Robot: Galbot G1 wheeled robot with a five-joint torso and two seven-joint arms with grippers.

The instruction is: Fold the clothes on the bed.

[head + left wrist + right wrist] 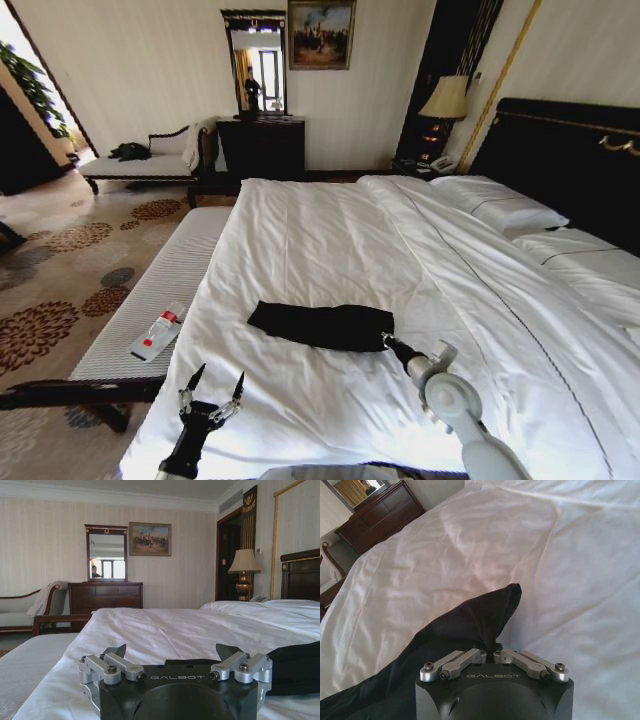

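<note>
Right claw (490,652) pinches soft black T-shirt (322,326) (folded strip); left claw (212,392) spread.

The right tool (490,653) pinches the black T-shirt (455,630) on the white bed (570,580).

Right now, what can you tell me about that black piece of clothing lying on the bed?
The black T-shirt is soft, matte fabric, folded into a long narrow band lying flat across the bed's white duvet, toward its foot. No lettering shows. The right gripper is shut on its right end, lifting a corner into a peak. The left gripper hovers open nearby, not touching it.
</note>
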